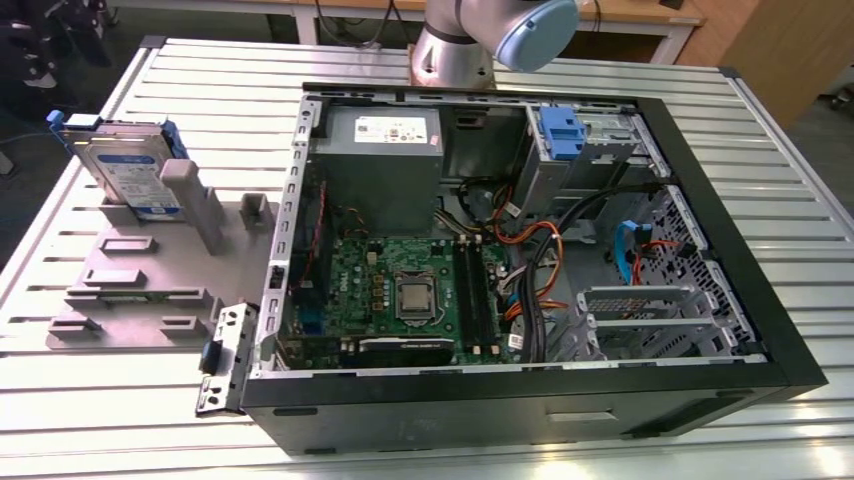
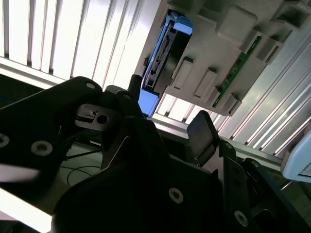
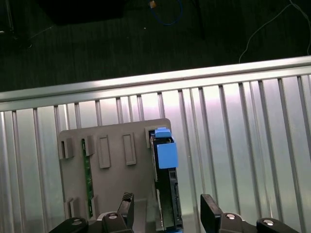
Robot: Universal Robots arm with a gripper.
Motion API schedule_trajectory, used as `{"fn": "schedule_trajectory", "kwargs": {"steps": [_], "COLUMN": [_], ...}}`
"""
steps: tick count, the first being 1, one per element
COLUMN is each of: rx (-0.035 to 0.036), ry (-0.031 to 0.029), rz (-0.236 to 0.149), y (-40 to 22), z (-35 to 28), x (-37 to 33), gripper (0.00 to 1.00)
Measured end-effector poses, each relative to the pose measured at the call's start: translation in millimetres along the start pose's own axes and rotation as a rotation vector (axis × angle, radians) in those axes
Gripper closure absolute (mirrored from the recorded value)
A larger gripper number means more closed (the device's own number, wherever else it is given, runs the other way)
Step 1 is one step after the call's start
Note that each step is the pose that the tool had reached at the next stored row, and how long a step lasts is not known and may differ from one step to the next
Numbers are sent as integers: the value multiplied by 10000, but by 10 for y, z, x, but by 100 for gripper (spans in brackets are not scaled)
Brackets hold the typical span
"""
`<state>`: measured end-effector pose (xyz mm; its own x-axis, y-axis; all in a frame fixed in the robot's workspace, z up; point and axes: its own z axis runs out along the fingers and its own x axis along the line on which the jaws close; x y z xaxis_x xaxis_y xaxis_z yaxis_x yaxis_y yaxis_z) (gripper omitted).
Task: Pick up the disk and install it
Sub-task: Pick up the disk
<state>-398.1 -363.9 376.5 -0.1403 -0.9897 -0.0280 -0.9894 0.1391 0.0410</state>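
Overhead, the pincer (image 3: 166, 199) hangs spread wide above the upright disk (image 3: 166, 155).

You see your tool (image 3: 167, 213) with its two fingertips (image 3: 126, 206) spread apart, and the disk (image 3: 166, 187) shows in the gap between them, standing on edge. A blue rail (image 3: 166, 154) caps the disk's end farthest from the tool. The disk sits in a grey fixture plate (image 3: 112, 174) on the slatted bench (image 3: 243, 145). A green circuit strip (image 3: 87, 179) stands in another slot, outside the fingers. Beyond the bench lies dark floor (image 3: 97, 43) with cables (image 3: 167, 17).
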Motion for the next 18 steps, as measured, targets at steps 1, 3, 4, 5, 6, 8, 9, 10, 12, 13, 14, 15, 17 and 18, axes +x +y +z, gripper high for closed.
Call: {"fn": "schedule_trajectory", "kwargs": {"steps": [1,3,4,5,6,8,9,10,12,13,14,15,17,18], "rx": [3,2,1,2,1,1,0,1,1,1,2,2,0,-1], "ry": [-2,-2,-1,-1,-1,0,0,-1,-1,0,-1,-1,-3,-5], "rz": [0,0,0,0,0,0,0,0,0,0,0,1,-1,0], "y": [-1,-1,-2,-3,-3,-5,-5,-6,-7,-8,-8,-9,-9,-9], "z": [7,29,43,60,79,114,132,149,173,184,198,208,221,225], "x": [0,1,1,2,2,3,4,4,5,5,6,6,6,3], "gripper": [35,35,35,35,35,35,35,35,35,35,35,35,35,35]}}
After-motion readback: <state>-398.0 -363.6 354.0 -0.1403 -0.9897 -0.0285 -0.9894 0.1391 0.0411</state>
